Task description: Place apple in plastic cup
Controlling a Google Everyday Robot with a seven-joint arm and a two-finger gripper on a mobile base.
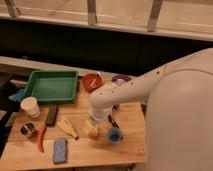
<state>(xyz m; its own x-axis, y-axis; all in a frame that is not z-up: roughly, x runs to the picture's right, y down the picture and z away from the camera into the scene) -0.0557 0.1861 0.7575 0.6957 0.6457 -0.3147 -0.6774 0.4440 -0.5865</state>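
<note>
The apple [93, 133], a small round orange-yellow fruit, lies on the wooden table [85, 152] near the front middle. The plastic cup [114, 135], short and blue, stands upright just right of the apple, close beside it. My white arm reaches in from the right and bends down. The gripper [92, 124] is directly over the apple and covers its top. It is not touching the fruit.
A green tray [50, 86] is at the back left, with a red-orange bowl [92, 81] and a dark purple thing [120, 78] behind the arm. A white cup [31, 106], black bar [51, 115], small can [27, 130], red chilli [41, 138], yellow piece [67, 127] and blue sponge [60, 150] lie left.
</note>
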